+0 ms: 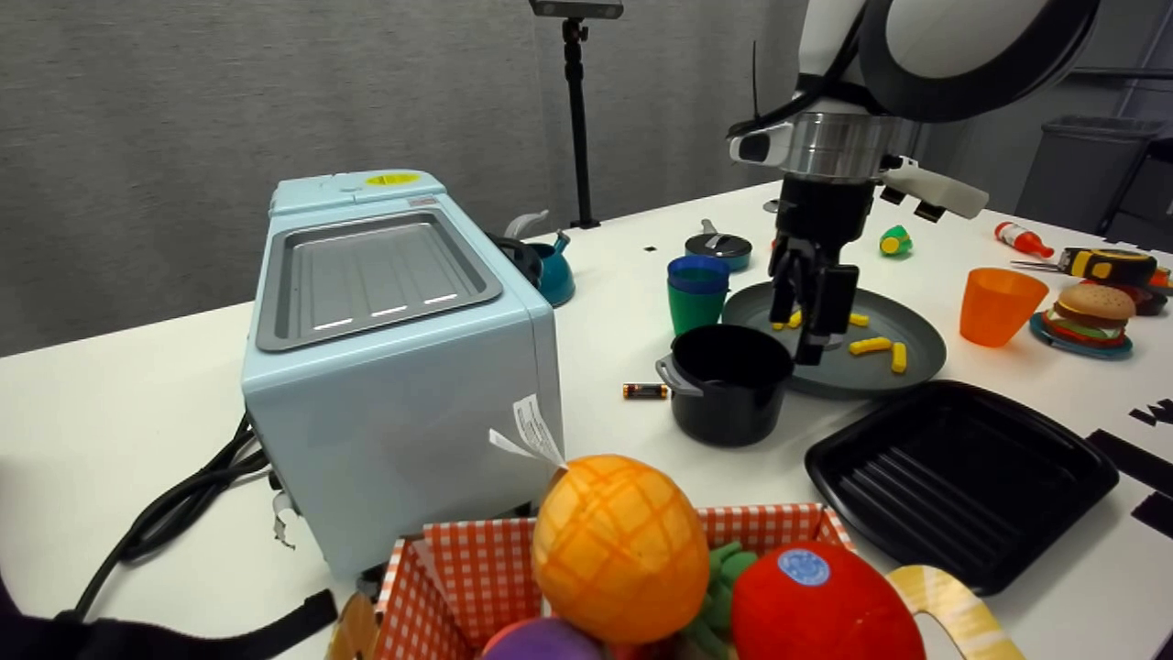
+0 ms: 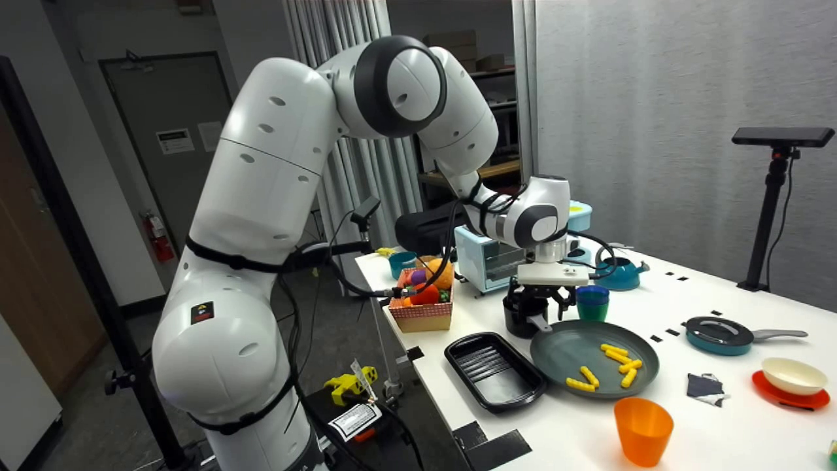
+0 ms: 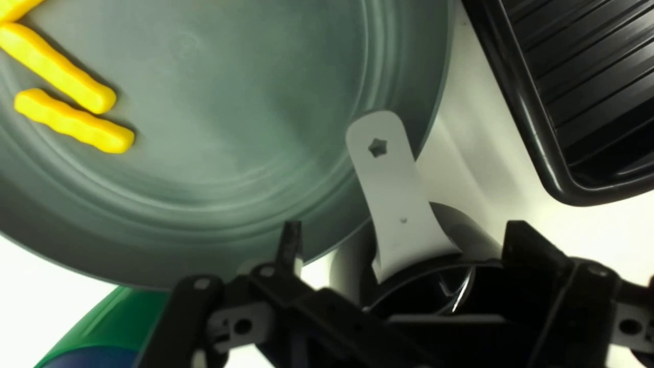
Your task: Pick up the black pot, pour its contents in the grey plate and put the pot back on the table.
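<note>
The black pot (image 1: 729,399) stands upright on the white table (image 1: 119,403); it also shows in an exterior view (image 2: 516,325) and the wrist view (image 3: 434,294). Its grey handle (image 3: 396,199) reaches over the rim of the grey plate (image 3: 240,102). The plate (image 2: 556,353) lies flat beside the pot. Several yellow pieces (image 2: 618,353) lie on the plate, also in the wrist view (image 3: 74,120). The visible part of the pot's inside shows no pieces. My gripper (image 3: 403,227) is open at the pot, its fingertips apart on either side of the handle. The gripper (image 1: 806,321) also shows near the pot's rim.
A black ridged tray (image 1: 962,477) lies beside the plate. Stacked green and blue cups (image 1: 698,307) stand close to the pot and plate. A light blue toaster oven (image 1: 403,440), a basket of toy fruit (image 2: 422,320) and an orange cup (image 2: 643,432) stand around.
</note>
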